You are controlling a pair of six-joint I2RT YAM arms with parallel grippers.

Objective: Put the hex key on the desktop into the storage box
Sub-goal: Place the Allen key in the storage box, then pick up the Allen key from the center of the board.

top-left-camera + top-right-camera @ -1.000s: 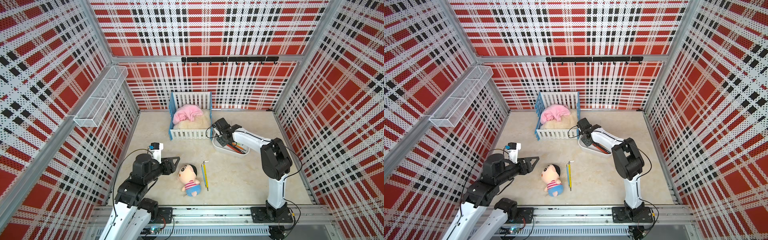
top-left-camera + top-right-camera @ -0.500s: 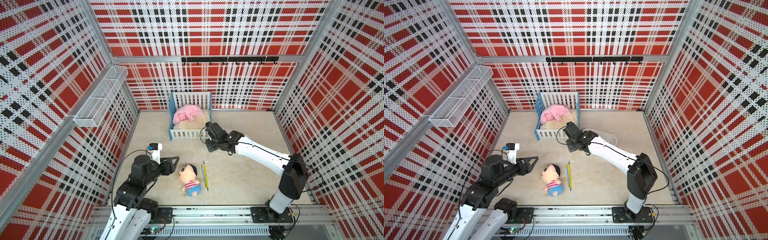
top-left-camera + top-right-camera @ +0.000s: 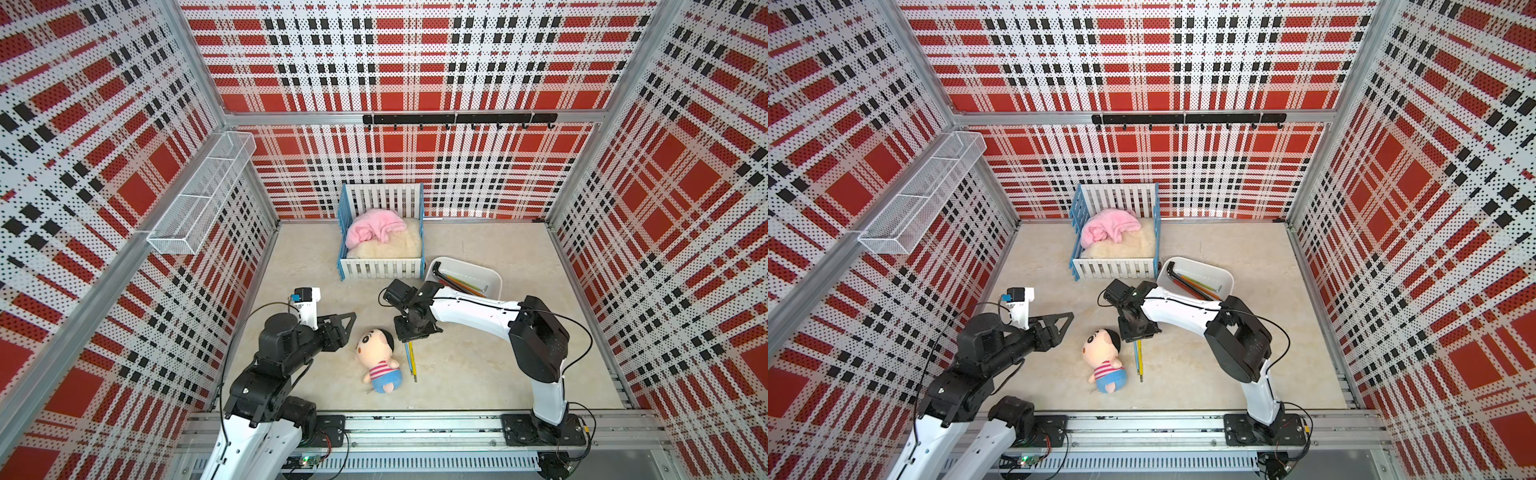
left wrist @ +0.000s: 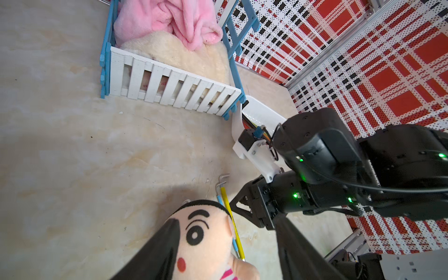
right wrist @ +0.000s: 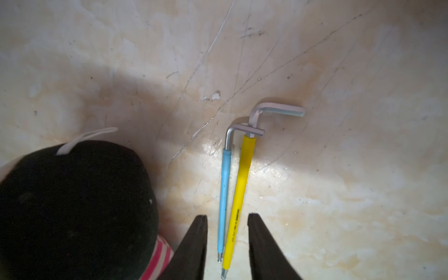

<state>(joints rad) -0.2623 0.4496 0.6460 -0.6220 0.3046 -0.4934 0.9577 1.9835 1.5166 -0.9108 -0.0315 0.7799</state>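
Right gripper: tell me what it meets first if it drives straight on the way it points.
The right gripper points down, with the yellow key and blue key in line between its open jaws. The jaws would likely land on the desktop either side of them. Its height is unclear.

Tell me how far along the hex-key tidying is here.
Done: several hex keys lie in the storage box. In hand: nothing gripped; the open right claw straddles the blue hex key and yellow hex key. Remaining: both, on the desktop.
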